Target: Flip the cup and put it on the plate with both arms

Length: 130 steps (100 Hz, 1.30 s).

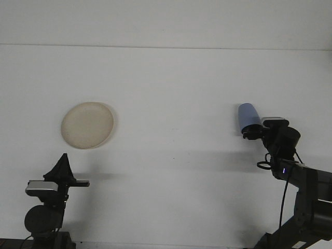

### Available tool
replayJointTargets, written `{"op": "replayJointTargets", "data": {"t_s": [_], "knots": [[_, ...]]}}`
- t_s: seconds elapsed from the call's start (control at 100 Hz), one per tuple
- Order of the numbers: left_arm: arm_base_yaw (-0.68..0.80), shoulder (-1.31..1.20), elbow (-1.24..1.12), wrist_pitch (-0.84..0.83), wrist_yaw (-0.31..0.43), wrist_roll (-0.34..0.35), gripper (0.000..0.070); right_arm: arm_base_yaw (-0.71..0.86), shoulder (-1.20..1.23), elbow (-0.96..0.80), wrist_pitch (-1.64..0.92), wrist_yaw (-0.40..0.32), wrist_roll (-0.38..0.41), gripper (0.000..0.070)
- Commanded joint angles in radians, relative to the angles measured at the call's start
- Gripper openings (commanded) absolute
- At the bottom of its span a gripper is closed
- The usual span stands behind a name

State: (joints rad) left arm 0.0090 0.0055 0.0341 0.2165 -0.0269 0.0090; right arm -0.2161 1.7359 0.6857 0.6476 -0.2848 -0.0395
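The right tool, grip unclear, meets a blue, tapered cup lying on its side.

White worktop in front of me. Cream plate flat on it, far left. Blue cup on it at right, well apart.

You won't find readable text, labels, brands or numbers anywhere in the front view: 0 markings legible on anything, near or far, left or right.
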Motion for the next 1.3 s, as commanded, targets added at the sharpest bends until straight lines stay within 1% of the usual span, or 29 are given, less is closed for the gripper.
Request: {"op": "replayJointTargets", "data": {"t_s": [0.0, 0.07, 0.11, 0.16, 0.33, 0.56, 0.76, 0.89, 1.0, 1.12, 1.19, 1.29], "knots": [[0.001, -0.001, -0.020, 0.010, 0.000, 0.001, 0.0012, 0.000, 0.026, 0.016, 0.011, -0.008, -0.014, 0.0194], [0.001, -0.001, -0.020, 0.010, 0.000, 0.001, 0.0012, 0.000, 0.026, 0.016, 0.011, -0.025, -0.013, 0.0059], [0.001, -0.001, -0.020, 0.010, 0.000, 0.001, 0.0012, 0.000, 0.026, 0.016, 0.011, -0.043, -0.013, 0.0000], [0.001, -0.001, -0.020, 0.010, 0.000, 0.001, 0.0012, 0.000, 0.025, 0.016, 0.010, -0.057, -0.012, 0.0000], [0.001, -0.001, -0.020, 0.010, 0.000, 0.001, 0.0012, 0.000, -0.019, 0.015, -0.015, -0.055, -0.009, 0.0000], [0.001, -0.001, -0.020, 0.010, 0.000, 0.001, 0.0012, 0.001, -0.231, 0.015, -0.170, -0.056, 0.000, 0.0000], [0.001, -0.001, -0.020, 0.010, 0.000, 0.001, 0.0012, 0.015, -0.509, 0.015, -0.461, -0.054, 0.031, 0.0000], [0.001, -0.001, -0.020, 0.010, 0.000, 0.001, 0.0012, 0.039, -0.686, 0.016, -0.663, -0.051, 0.074, 0.0000], [0.001, -0.001, -0.020, 0.010, 0.000, 0.001, 0.0012, 0.090, -0.813, 0.019, -0.816, -0.051, 0.147, 0.0000], [0.001, -0.001, -0.020, 0.010, 0.000, 0.001, 0.0012, 0.171, -0.895, 0.070, -1.025, -0.043, 0.153, 0.0000], [0.001, -0.001, -0.020, 0.010, 0.000, 0.001, 0.0012, 0.233, -0.908, 0.127, -1.158, -0.014, 0.152, 0.0000], [0.001, -0.001, -0.020, 0.010, 0.000, 0.001, 0.0012, 0.339, -0.905, 0.222, -1.329, 0.062, 0.153, 0.0000]]}}
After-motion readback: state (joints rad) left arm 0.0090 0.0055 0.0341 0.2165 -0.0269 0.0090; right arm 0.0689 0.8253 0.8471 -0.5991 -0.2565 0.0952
